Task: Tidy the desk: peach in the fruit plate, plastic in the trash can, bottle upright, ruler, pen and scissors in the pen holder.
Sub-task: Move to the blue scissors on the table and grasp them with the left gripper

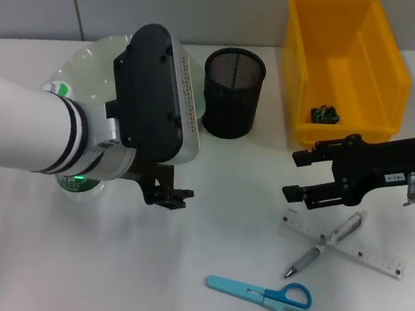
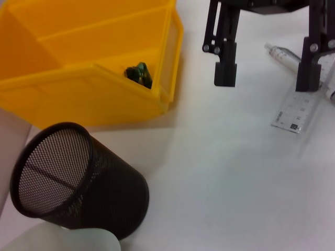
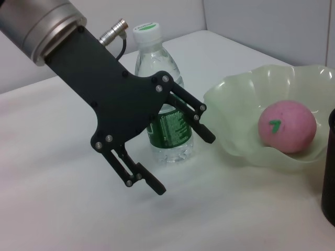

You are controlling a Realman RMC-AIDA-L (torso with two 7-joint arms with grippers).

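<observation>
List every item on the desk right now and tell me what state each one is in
peach: in the fruit plate
bottle: upright, capped
plastic: in the yellow trash can
pen holder: upright, looks empty
ruler: flat on the desk, under the pen
scissors: closed, flat on the desk
left gripper: open, empty
right gripper: open above the ruler

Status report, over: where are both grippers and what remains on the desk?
Left gripper open, empty, beside upright bottle. Right gripper open, above ruler and pen. Scissors on desk. Peach in plate. Nothing blocking holder.
</observation>
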